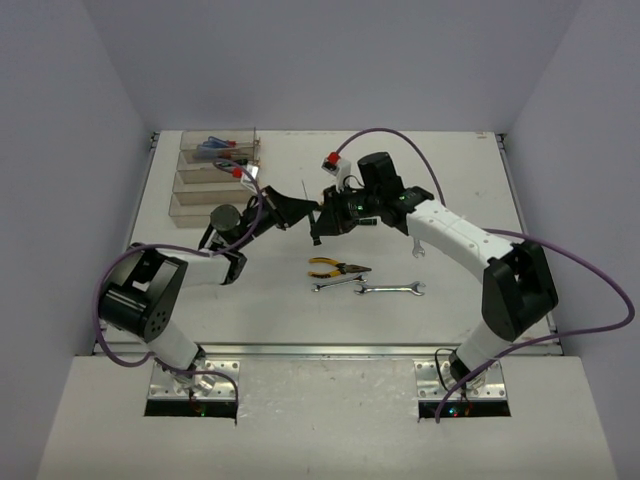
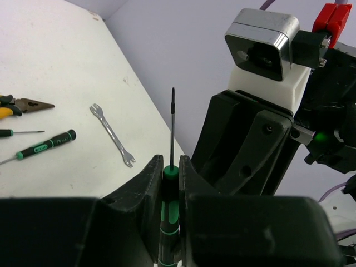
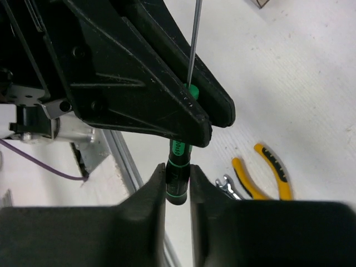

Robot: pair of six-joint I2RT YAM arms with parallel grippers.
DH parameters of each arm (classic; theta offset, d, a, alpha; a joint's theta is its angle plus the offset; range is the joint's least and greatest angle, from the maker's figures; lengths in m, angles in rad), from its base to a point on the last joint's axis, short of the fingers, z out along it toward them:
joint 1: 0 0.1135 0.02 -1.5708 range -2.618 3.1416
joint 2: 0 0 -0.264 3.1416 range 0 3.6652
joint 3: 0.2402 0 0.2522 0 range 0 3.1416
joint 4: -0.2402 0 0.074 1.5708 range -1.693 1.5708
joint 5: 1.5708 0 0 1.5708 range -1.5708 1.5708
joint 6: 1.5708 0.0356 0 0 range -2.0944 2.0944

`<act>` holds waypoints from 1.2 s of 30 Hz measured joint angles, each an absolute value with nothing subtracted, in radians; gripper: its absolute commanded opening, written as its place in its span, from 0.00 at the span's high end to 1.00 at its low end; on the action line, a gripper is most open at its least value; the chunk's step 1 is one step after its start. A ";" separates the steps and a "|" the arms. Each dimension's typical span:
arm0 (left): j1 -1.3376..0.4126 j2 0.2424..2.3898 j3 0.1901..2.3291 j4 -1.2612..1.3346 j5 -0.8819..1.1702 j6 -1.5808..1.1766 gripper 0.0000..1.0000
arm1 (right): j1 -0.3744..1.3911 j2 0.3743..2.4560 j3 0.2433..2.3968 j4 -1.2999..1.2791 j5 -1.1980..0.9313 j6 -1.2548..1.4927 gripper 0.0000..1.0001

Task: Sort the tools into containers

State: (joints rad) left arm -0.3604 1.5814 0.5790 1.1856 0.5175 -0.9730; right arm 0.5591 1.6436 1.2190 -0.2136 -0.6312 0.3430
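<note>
Left gripper (image 2: pixel 170 167): I see it clamped on the screwdriver (image 2: pixel 171 208), its fingers (image 2: pixel 147 189) pinching the handle just under the green collar.
Right gripper (image 3: pixel 178 173): opening around the same screwdriver, letting go of the butt end of the handle right below the left one's fingers. The two grippers meet nose to nose.
Screwdriver: held off the surface above the middle of the worktop (image 1: pixel 470 180), a little toward the left edge. It has a black handle with green bands and a thin dark shaft sticking out past the left fingers.
Toward the near edge: yellow-handled pliers (image 1: pixel 338 267) lie flat. A short wrench (image 1: pixel 335 284) and a long wrench (image 1: pixel 390 289) lie just nearer the edge, apart from both grippers.
Right of the middle: my left wrist camera shows a third wrench (image 2: pixel 113 135) and a second screwdriver (image 2: pixel 44 144), black and green, lying flat and apart.
Bins (image 1: pixel 215 190): a stepped row in the far left corner, with blue-handled tools (image 1: pixel 212 145) in the farthest one.
Open room: the widest bare stretch runs along the far edge from the bins to the far right corner.
Edges: plain walls (image 1: pixel 60 150) rise at the left, far and right edges. The arm bases sit at the near edge.
</note>
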 measured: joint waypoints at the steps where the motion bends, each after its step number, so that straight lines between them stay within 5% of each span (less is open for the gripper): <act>1: -0.361 1.581 0.583 1.174 0.516 -0.971 1.00 | 0.559 1.644 1.219 -0.216 -0.623 0.343 0.13; 2: -0.361 1.581 0.592 1.150 0.509 -0.969 1.00 | 0.559 1.643 1.218 -0.215 -0.608 0.345 0.02; 3: -0.361 1.580 0.603 1.114 0.494 -0.966 1.00 | 0.559 1.643 1.217 -0.210 -0.585 0.349 0.01; 18: -0.032 1.667 1.115 0.327 -0.274 -1.109 1.00 | 0.420 1.264 0.851 -0.227 -0.009 0.468 0.01; 31: 0.068 2.106 1.558 0.075 -0.426 -1.147 0.96 | 0.421 1.217 0.748 -0.274 0.042 0.442 0.01; 33: 0.074 2.142 1.576 0.053 -0.420 -1.154 0.87 | 0.421 1.211 0.748 -0.275 0.042 0.436 0.01; 36: 0.074 2.183 1.596 0.032 -0.402 -1.161 0.51 | 0.421 1.208 0.748 -0.275 0.042 0.424 0.01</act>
